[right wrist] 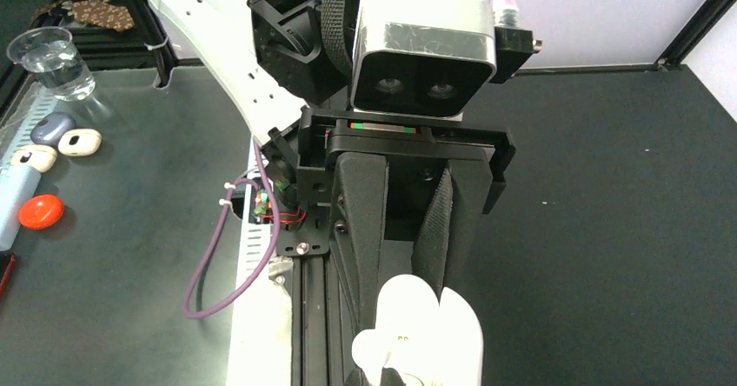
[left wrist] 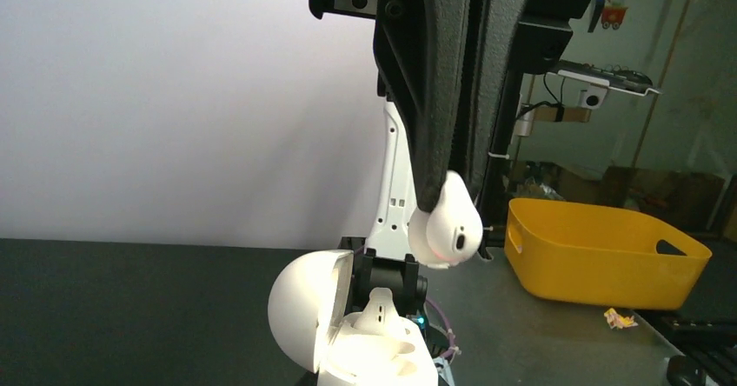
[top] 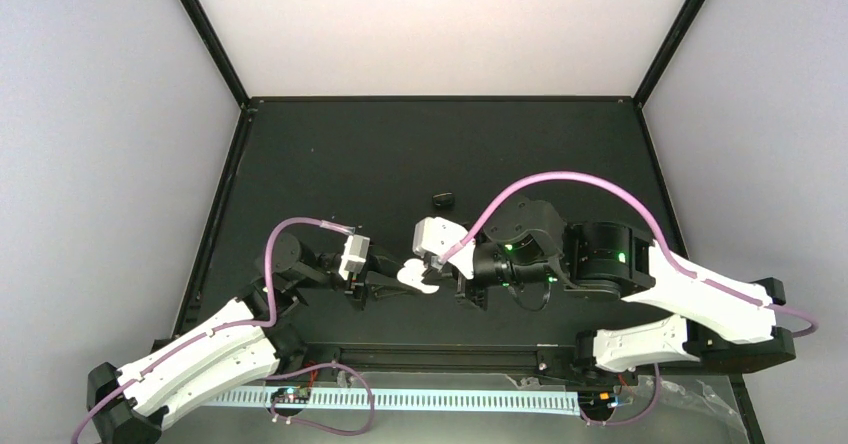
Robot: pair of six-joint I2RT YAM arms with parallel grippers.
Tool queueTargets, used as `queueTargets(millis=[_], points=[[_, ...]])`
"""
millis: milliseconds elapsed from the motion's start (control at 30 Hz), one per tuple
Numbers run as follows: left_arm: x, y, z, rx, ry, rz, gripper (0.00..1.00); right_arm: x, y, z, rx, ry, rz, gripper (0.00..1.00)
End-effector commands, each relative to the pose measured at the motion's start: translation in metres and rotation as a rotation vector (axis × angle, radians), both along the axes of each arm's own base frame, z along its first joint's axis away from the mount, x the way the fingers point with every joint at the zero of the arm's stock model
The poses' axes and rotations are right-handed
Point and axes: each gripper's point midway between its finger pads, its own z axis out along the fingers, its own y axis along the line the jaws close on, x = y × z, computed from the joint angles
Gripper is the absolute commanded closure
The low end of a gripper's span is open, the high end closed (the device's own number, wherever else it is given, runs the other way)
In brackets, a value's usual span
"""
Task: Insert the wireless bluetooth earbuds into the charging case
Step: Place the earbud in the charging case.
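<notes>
My left gripper (top: 385, 284) is shut on the open white charging case (top: 418, 276), held above the table's near middle. In the left wrist view the case (left wrist: 348, 329) has its lid swung left and one white earbud (left wrist: 380, 306) seated inside. My right gripper (left wrist: 439, 199) comes down from above, shut on a second white earbud (left wrist: 448, 228) just above and right of the case, not touching it. The right wrist view shows the left gripper (right wrist: 406, 260) facing me, holding the case (right wrist: 434, 321). The held earbud (right wrist: 382, 349) shows in front of the case. No black earbuds show.
A small black pebble-shaped object (top: 443, 200) lies on the black table beyond the grippers. Off the table stand a yellow bin (left wrist: 600, 251), a cup of water (right wrist: 52, 60), several small cases (right wrist: 78, 143) and a red object (right wrist: 41, 210).
</notes>
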Motion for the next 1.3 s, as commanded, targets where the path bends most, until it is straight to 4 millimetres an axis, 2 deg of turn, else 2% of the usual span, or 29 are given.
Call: queueTargets(millis=[0,433,833,1267], points=[[-0.007,0.003,0.022,-0.044,-0.051,-0.025,0.98,-0.002,0.004,0.011,0.029,-0.023,0.009,0.99],[-0.01,0.003,0.022,-0.044,-0.04,-0.034,0.98,0.014,0.02,-0.004,-0.016,-0.062,-0.047,0.99],[-0.012,0.006,0.026,-0.056,-0.044,-0.027,0.99,0.019,0.022,-0.012,-0.042,-0.067,-0.072,0.99],[-0.011,0.008,0.032,-0.076,-0.05,-0.01,0.99,0.009,0.029,-0.024,-0.094,-0.047,-0.036,0.99]])
